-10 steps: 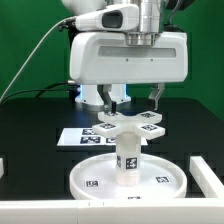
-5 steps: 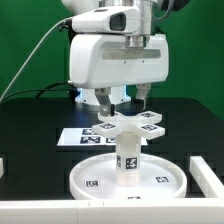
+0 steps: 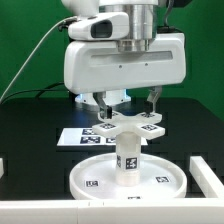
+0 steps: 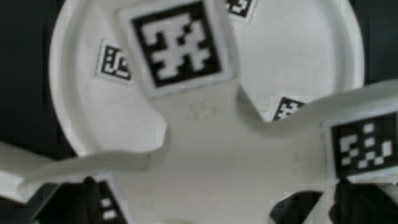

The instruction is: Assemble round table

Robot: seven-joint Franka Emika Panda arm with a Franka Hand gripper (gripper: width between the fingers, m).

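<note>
The large rimmed round disc (image 3: 88, 180) lies flat on the black table. The short post (image 3: 127, 160) stands upright at its middle, and the cross-shaped foot (image 3: 128, 124) sits on top of the post. My gripper (image 3: 127, 108) hangs right over the foot, open, with one finger (image 3: 103, 103) on each side of it. I cannot tell whether the fingers touch the foot. In the wrist view the foot (image 4: 214, 165) fills the foreground over the tagged disc (image 4: 98, 120), and the gripper (image 4: 222, 210) straddles it with dark fingertips (image 4: 80, 200) at the edges.
The marker board (image 3: 72, 136) lies behind the disc on the exterior view's left. A white block (image 3: 206, 172) sits at the right edge, a small white piece (image 3: 3, 165) at the left edge, and a white rail (image 3: 110, 212) runs along the front.
The hand has swung about its vertical axis above the foot, sinking a little. The fingers stay spread, and the foot, post and disc have not moved.
</note>
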